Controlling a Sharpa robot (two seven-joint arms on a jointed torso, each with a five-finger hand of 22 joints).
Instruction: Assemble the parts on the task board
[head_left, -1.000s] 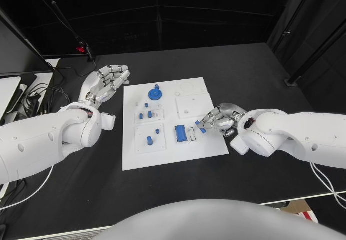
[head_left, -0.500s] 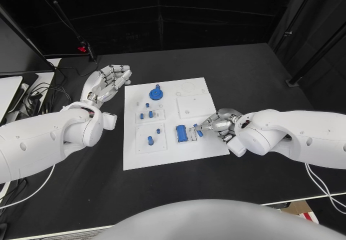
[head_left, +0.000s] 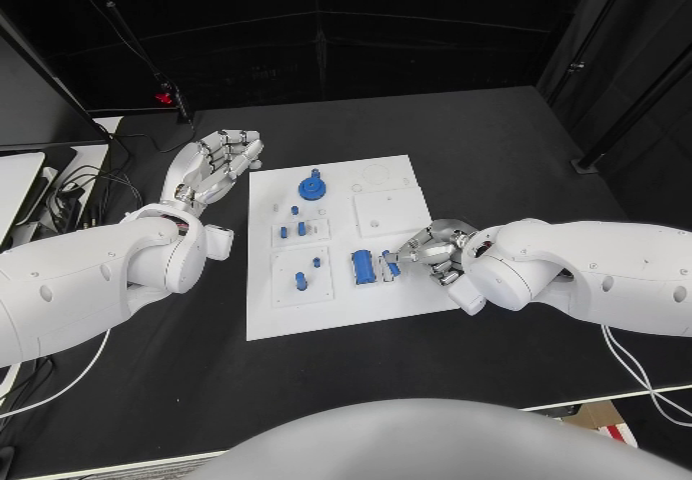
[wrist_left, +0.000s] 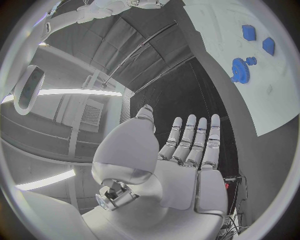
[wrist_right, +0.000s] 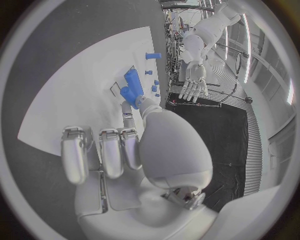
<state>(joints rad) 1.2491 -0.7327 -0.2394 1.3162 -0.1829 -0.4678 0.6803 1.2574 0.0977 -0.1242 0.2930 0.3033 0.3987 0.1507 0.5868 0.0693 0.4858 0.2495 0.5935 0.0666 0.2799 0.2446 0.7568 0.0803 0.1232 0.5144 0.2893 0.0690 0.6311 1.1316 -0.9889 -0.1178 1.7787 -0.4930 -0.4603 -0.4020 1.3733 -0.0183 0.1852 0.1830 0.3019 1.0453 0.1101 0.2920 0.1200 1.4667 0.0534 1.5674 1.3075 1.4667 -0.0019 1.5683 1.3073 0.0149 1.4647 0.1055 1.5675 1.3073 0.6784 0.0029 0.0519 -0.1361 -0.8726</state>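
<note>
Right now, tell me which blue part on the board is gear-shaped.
The blue gear at the far end of the task board, near the left hand; it is round and toothed, the others blocky or peg-like.

Black table (head_left: 476, 140), white task board (head_left: 339, 305) lying mid-table

All views share task board (head_left: 346, 250)
</note>
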